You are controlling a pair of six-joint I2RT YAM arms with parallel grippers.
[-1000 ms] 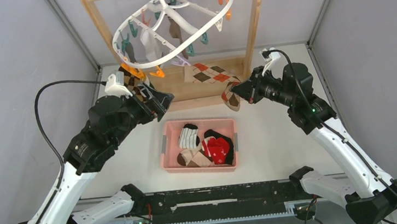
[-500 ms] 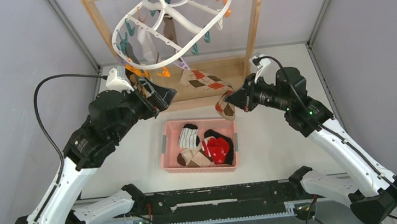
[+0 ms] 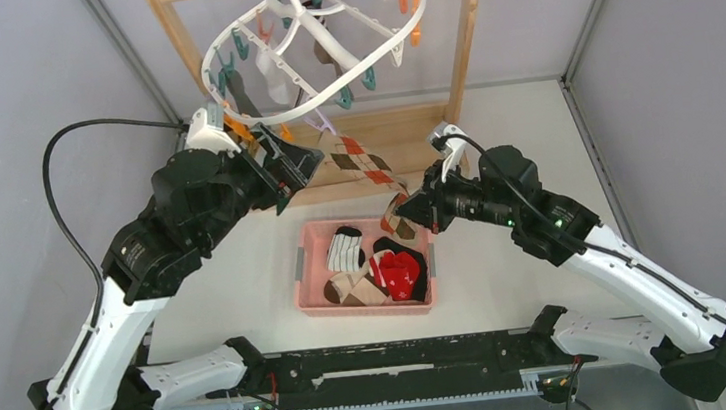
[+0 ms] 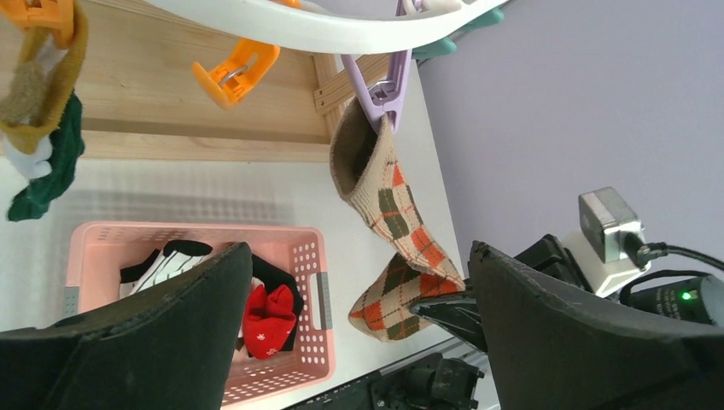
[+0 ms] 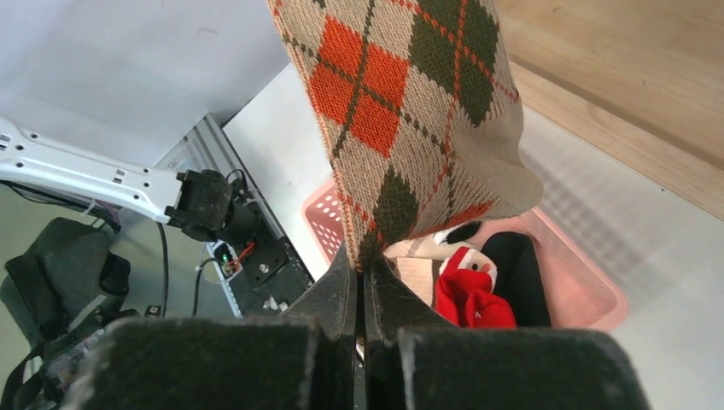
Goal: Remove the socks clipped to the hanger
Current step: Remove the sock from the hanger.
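Top view: right gripper (image 3: 403, 217) has dragged the brown argyle sock (image 3: 360, 160) down and inward over the last second. Toe end now sits just over the far right corner of the pink basket (image 3: 369, 308); a second back it was well behind the basket, near the wooden frame (image 3: 468, 34). The hanger (image 3: 327, 36) has tipped and swung with the pull, but the sock hangs slack and bent, not freed. Left gripper (image 3: 297, 167) hovers behind the basket's far left corner, jaws spread wide, holding nothing. Up behind the basket a few other socks (image 3: 271, 68) hang clipped; several already lie in the basket. Left wrist: cuff of the argyle sock (image 4: 388, 213) sits in a purple clip (image 4: 382, 81) under the hanger rim, and the sock runs slack, with a bend, down toward the basket's right side, where the right jaws pinch the toe. Empty orange clip (image 4: 235, 73) just beside it. A mustard and green sock (image 4: 38, 128) is clipped further along, above the basket's far side. Right wrist: jaws pressed together on the sock's lower edge, fabric fanning up from them. Basket directly below, with a red sock (image 5: 465, 295) and something black inside. My read: release isn't done, the clip holds. More pull toward the basket should pop the cuff, or the left jaws could squeeze the clip. Risk: the hanger just swings along instead of letting go.
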